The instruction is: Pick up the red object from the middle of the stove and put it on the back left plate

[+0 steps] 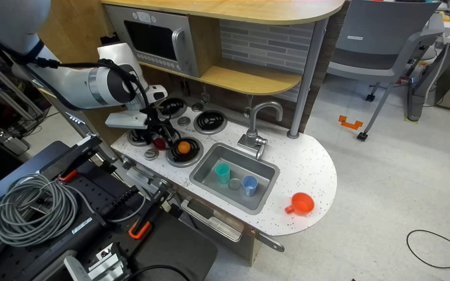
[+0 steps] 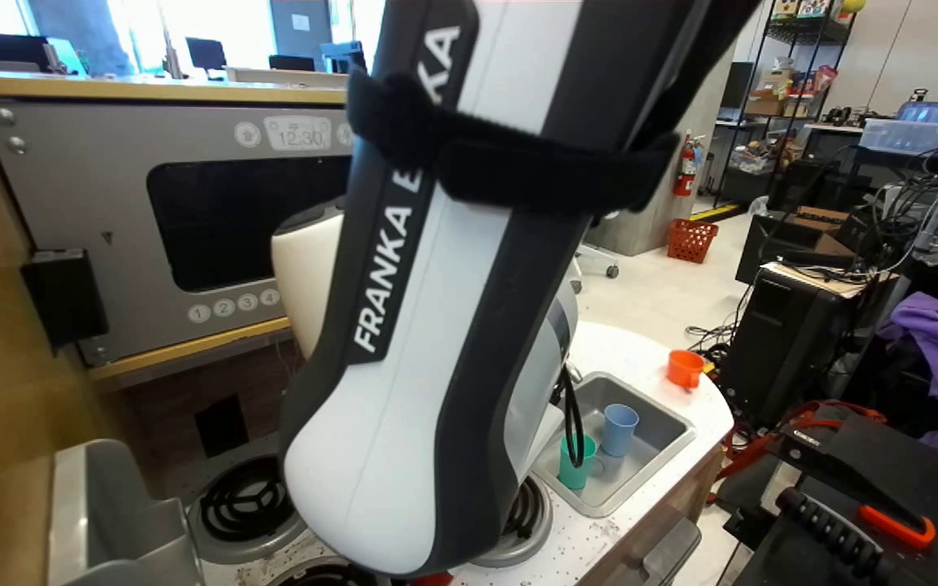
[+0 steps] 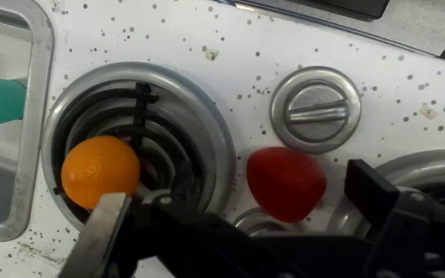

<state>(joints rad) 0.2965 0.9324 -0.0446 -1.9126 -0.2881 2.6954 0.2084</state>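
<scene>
The red object [image 3: 286, 183] is a smooth, rounded-triangular piece. It lies on the white speckled stove top [image 3: 245, 58] between burner discs, against a silver knob. It also shows in an exterior view [image 1: 159, 143]; only a sliver shows in an exterior view at the lower edge [image 2: 435, 579]. My gripper [image 3: 276, 181] is open, with its dark fingers either side of the red object and gaps on both sides. The gripper also shows in an exterior view [image 1: 165, 137]. The back left plate [image 1: 171, 107] is a black coil disc with a pale rim, partly behind the arm.
An orange ball [image 3: 101, 170] sits on the front right burner disc [image 3: 222, 146]. The sink [image 1: 248, 156] holds a green cup [image 1: 222, 173] and a blue cup [image 1: 249, 185]. A faucet [image 1: 253, 132] stands behind it. A microwave [image 1: 158, 43] overhangs the back burners. An orange-red mug [image 1: 301, 204] stands beyond.
</scene>
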